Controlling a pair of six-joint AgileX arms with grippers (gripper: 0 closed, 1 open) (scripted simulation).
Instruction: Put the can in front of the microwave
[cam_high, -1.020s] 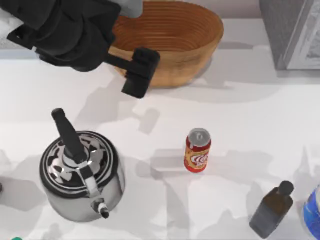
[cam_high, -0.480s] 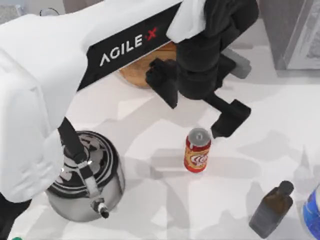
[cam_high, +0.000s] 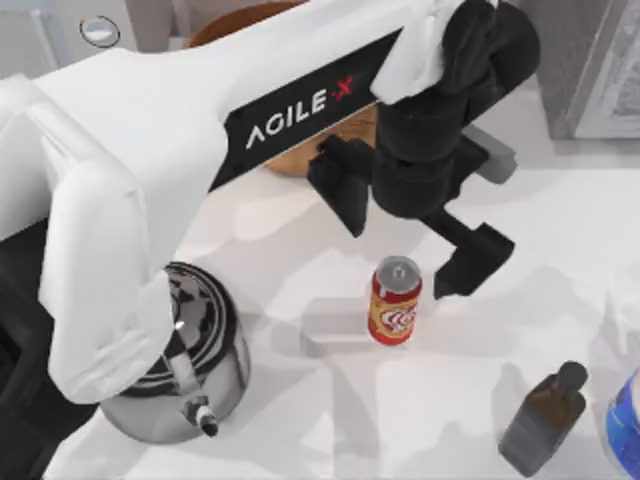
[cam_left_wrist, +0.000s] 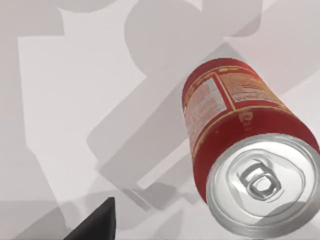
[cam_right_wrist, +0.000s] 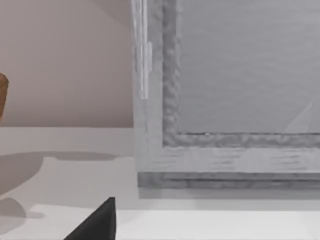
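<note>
At far left of the top view, behind the arm's white shoulder, a corner of the microwave (cam_high: 55, 30): white-grey, with one round silver dial showing. Below it, near the table's front left, a shiny steel kettle (cam_high: 195, 375), partly covered by the arm, spout toward the front edge. Across the middle, from left shoulder to wrist, my left AgileX arm, lettering on its black side band. Behind that arm, a slice of a brown woven basket (cam_high: 300, 155).

Just right of centre, the left gripper (cam_high: 400, 250), hovering over the can (cam_high: 395, 305) with fingers spread wide apart: one dark finger (cam_high: 340, 190) back and to the left, the other just beside the can's silver top on the right. Gripping nothing; no contact visible. Can upright on the white table (cam_high: 300, 250), red with a yellow-and-white round logo, well apart from the microwave and nowhere near its front. Same can seen from the left wrist camera (cam_left_wrist: 245, 165), pull tab up, with one dark fingertip (cam_left_wrist: 95, 225) off to the side.

Farther right, near the front, a dark brown bottle (cam_high: 545, 420); at the right edge, a sliver of something blue and white (cam_high: 625, 425). At back right, a speckled grey box (cam_high: 580, 70). Right gripper (cam_right_wrist: 95, 225) parked facing that box; open or closed, cannot tell.
</note>
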